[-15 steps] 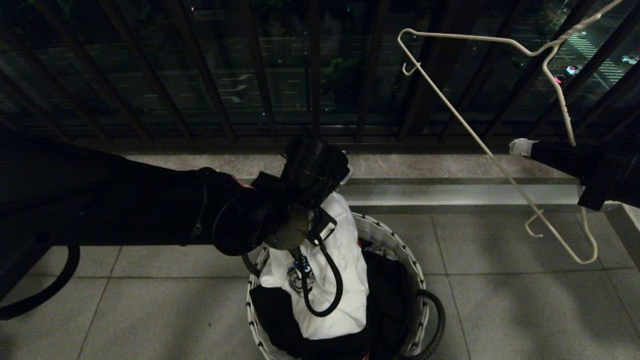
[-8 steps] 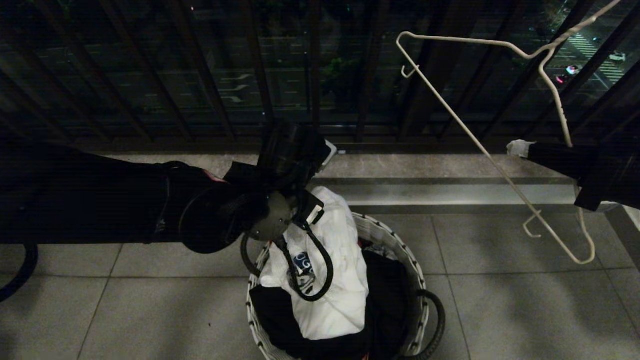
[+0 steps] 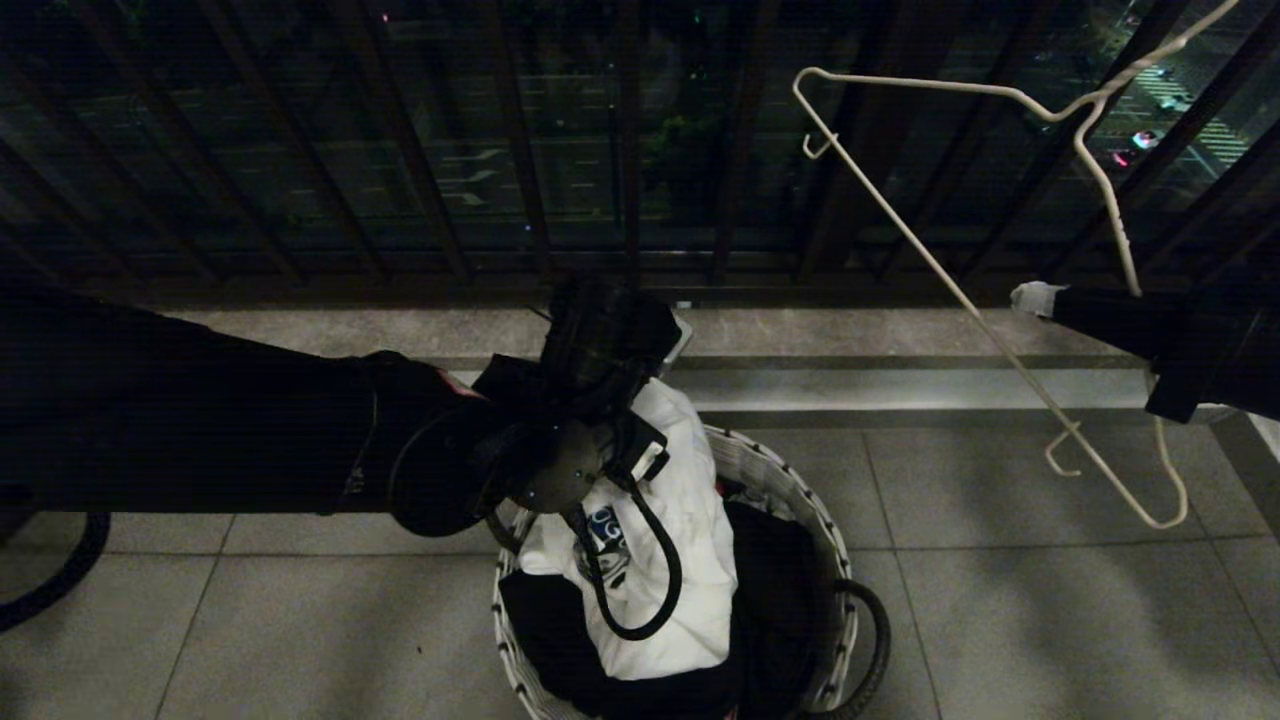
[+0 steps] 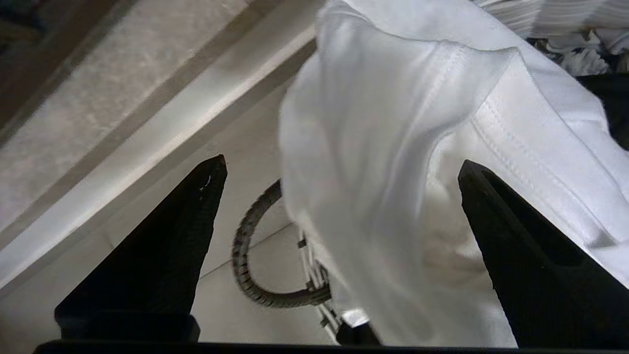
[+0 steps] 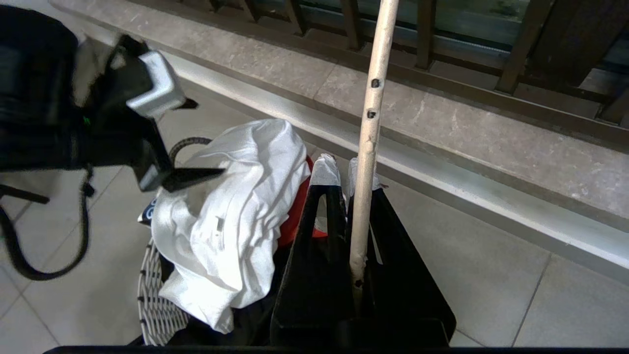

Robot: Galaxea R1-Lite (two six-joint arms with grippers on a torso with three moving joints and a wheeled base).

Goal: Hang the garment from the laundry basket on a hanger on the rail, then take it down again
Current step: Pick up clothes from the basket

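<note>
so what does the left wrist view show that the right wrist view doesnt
Only the left wrist view: the left gripper seen from behind, its fingers wide apart, straddling a raised fold of the garment without pinching it, with a close look at the garment's stitched hem.

Only the right wrist view: the right gripper shut on the hanger, a red cloth tucked behind the garment, and the balcony railing.

Both: the white garment heaped in the laundry basket, a black basket handle, the tiled floor and the stone ledge.

Left arm [image 3: 200,420] black, round grey wrist plate w/ looped black cable; right gripper [image 5: 344,172] white-tipped black fingers.
</note>
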